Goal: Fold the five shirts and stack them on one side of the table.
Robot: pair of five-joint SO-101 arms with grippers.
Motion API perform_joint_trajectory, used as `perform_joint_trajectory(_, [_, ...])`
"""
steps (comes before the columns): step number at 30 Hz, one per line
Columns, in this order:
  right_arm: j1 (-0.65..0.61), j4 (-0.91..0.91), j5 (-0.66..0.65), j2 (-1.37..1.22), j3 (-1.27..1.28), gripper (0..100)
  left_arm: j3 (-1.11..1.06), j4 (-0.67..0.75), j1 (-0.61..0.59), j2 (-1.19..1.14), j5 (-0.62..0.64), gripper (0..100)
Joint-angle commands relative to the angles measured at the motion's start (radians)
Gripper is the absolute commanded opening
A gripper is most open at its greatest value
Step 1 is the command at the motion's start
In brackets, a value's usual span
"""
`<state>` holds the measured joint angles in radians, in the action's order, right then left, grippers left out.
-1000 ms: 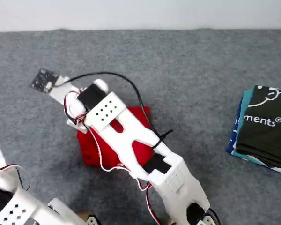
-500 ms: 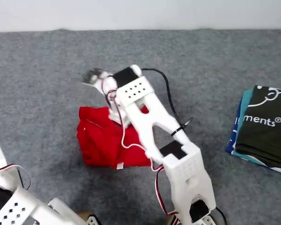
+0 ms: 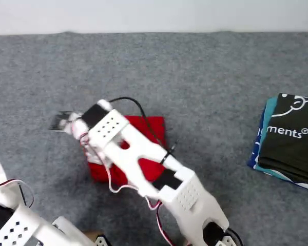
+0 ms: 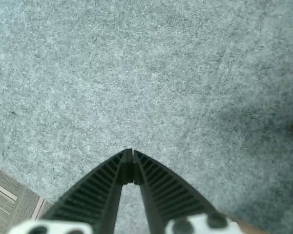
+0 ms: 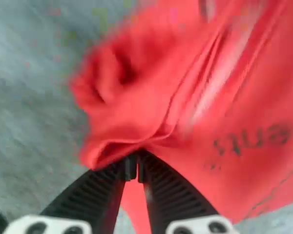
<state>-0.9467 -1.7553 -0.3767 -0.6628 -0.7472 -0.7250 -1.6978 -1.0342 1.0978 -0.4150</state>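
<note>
Over the last second your right arm (image 3: 138,154) swung a little toward 12 o'clock, baring more of the red shirt (image 3: 150,134). It has now come back low across the shirt, with its wrist pointing to about 10 o'clock. The shirt itself has hardly shifted.

On the high view the red shirt lies at about 8 o'clock from the table's middle, bunched into a rough rectangle under the arm. The stack of folded shirts (image 3: 290,138) sits well apart at 3 o'clock, a black one on top.

The right gripper (image 5: 136,165) has its jaws closed tip to tip at a rumpled edge of the red cloth. You cannot tell whether a fold is pinched between them. The left gripper (image 4: 132,165) is also closed, holding nothing, over bare grey mat (image 4: 185,73).

This looks like the last shirt, in its final fold or tidy-up. The next move probably calls for squaring that loose edge. After that you need a grip through all the layers, so the bundle does not fall open on its way to 3 o'clock.

Open mat runs from the shirt to the stack and up to the far edge at 12 o'clock. Mind the left arm (image 3: 10,225) at 7 o'clock: the table edge and the wooden floor (image 4: 5,195) lie just beside its gripper.
</note>
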Motion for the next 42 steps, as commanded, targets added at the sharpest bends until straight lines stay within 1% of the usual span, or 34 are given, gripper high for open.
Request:
perform_joint_trajectory(1, [-0.035,-0.042,0.012,0.067,-0.190,1.0,0.012,0.025,0.000,0.011,0.009,1])
perform_joint_trajectory(5, [0.013,-0.044,-0.020,0.142,-0.204,0.9,0.012,0.025,0.000,0.011,0.009,1])
perform_joint_trajectory(12, [0.246,-0.039,-0.091,0.157,0.052,0.9,0.012,0.025,0.000,0.011,0.009,1])
perform_joint_trajectory(14, [0.298,-0.039,-0.117,0.127,0.114,0.9,0.012,0.025,0.000,0.011,0.009,1])
perform_joint_trajectory(16, [0.321,-0.038,-0.123,0.077,0.138,0.9,0.012,0.025,0.000,0.011,0.011,1])
perform_joint_trajectory(19, [0.297,-0.038,-0.120,0.005,0.138,0.9,0.010,0.026,0.000,0.011,0.011,1])
perform_joint_trajectory(22, [0.189,-0.031,-0.115,-0.030,0.110,0.9,0.002,0.037,0.000,0.011,0.012,1])
perform_joint_trajectory(26, [0.008,-0.035,-0.017,-0.030,0.005,0.9,0.005,0.037,0.000,0.015,0.012,1])
perform_joint_trajectory(28, [-0.065,-0.039,0.003,-0.028,-0.061,0.9,0.005,0.037,0.000,0.012,0.012,1])
perform_joint_trajectory(31, [-0.108,-0.041,0.008,0.008,-0.143,0.9,0.004,0.037,0.000,0.014,0.012,1])
perform_joint_trajectory(33, [-0.093,-0.041,0.006,0.065,-0.161,0.9,0.004,0.037,0.000,0.015,0.012,1])
perform_joint_trajectory(35, [-0.044,-0.041,0.005,0.125,-0.158,0.9,0.004,0.037,0.000,0.015,0.012,1])
perform_joint_trajectory(39, [0.110,-0.041,0.000,0.182,-0.123,1.0,0.004,0.037,0.000,0.015,0.012,1])
perform_joint_trajectory(42, [0.208,-0.041,-0.025,0.171,-0.031,0.9,0.004,0.037,0.003,0.015,0.012,1])
